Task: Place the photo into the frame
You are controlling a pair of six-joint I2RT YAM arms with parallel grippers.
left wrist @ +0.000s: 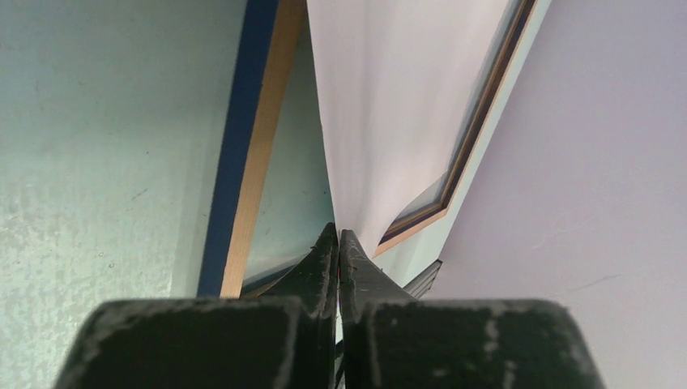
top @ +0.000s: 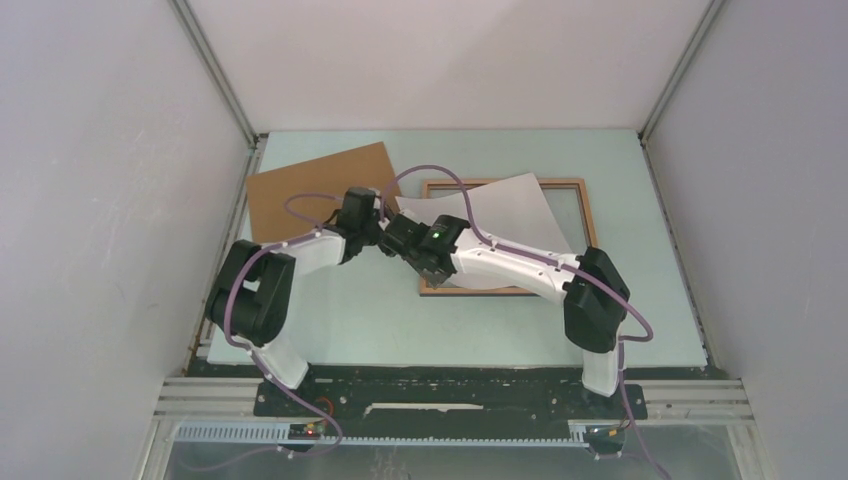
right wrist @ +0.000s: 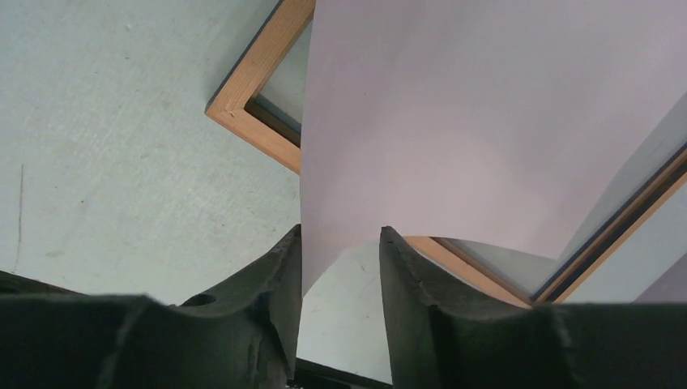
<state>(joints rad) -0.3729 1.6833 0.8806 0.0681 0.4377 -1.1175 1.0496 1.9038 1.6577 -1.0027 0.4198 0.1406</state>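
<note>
The photo (top: 512, 212) shows its plain white back and curls up over the frame (top: 583, 215), which lies wood face up on the table. Both grippers meet at the photo's left edge. My left gripper (top: 385, 222) is shut on that edge; in the left wrist view the white sheet (left wrist: 389, 105) rises straight out of the pinched tips (left wrist: 338, 233), beside the frame's navy and wood rail (left wrist: 247, 154). My right gripper (top: 403, 233) stands open. In the right wrist view the photo's corner (right wrist: 486, 121) hangs between its parted fingers (right wrist: 340, 237), above bare table just outside the frame's rail.
A plain brown backing board (top: 318, 190) lies at the back left, partly under the left arm. White walls close in both sides and the back. Bare pale green table (top: 400, 320) lies in front of the frame.
</note>
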